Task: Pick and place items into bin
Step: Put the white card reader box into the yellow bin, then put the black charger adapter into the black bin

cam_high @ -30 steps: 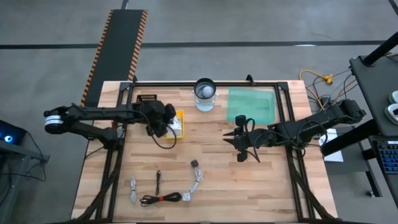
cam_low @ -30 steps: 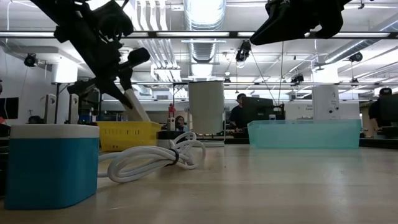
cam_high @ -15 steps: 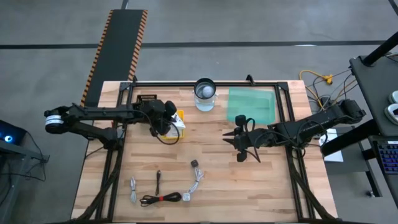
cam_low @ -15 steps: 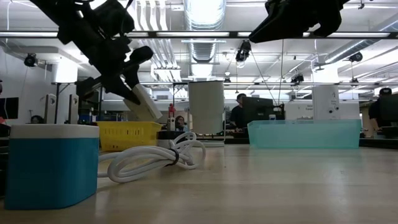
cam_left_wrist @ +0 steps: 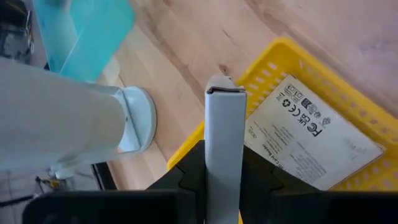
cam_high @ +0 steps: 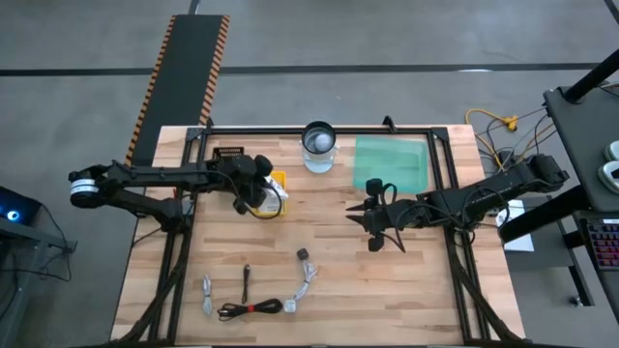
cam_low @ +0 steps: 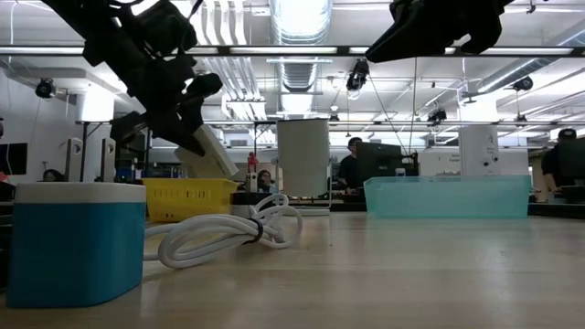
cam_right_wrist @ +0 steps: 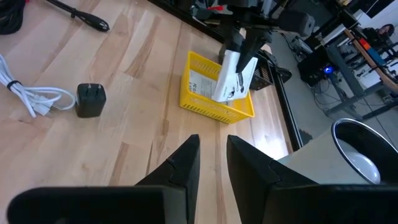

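Currently left gripper [cam_left_wrist: 222, 180] pinches a white card [cam_left_wrist: 224, 143] edge-on, its long axis tilted, lower end over the yellow bin [cam_high: 277, 189]; right gripper [cam_high: 366, 220] hovers mid-table, fingers slightly apart, holding nothing

Card's [cam_left_wrist: 225, 155] lower end (within left claw [cam_left_wrist: 224, 186]) hidden.

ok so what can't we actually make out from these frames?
- High view: parts of the white card and the yellow bin are covered by the left gripper.
- Left wrist view: the card shows edge-on, its face unreadable; its lower end is hidden between the jaws.
- Low view: the blue block blocks the table behind it.
- High view: the small black stick and thin cables are too small for detail.
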Available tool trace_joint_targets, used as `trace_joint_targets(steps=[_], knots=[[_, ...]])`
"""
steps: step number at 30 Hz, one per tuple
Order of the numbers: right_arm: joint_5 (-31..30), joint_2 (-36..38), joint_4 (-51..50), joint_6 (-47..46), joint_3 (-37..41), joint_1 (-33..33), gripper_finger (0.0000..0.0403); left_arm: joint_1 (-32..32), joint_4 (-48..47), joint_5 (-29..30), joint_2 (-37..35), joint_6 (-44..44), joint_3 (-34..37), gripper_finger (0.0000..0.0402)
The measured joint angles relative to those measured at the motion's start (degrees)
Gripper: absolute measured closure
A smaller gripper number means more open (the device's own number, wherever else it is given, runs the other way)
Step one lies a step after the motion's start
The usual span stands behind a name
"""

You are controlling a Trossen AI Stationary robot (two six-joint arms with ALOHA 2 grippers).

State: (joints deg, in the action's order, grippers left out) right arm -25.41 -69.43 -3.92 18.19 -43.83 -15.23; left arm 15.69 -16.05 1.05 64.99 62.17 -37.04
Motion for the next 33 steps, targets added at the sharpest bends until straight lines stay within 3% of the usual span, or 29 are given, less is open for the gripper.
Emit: trace_joint_targets(steps=[5,18,33], knots=[[-0.02,0.0,0.0,0.7,0.0,-0.01,0.0335,-0.01,-0.14,1.06,0.07,-4.57,0.02,0.0344],[-0.07,0.0,0.0,1.95,0.0,0.0,0.0335,-0.01,-0.44,1.36,-0.32,-7.64,-0.03,0.0222],[-0.07,0.04,-0.02,3.48,0.02,-0.02,0.0335,-0.01,-5.26,-1.61,-1.41,-10.9,-0.96,0.021]])
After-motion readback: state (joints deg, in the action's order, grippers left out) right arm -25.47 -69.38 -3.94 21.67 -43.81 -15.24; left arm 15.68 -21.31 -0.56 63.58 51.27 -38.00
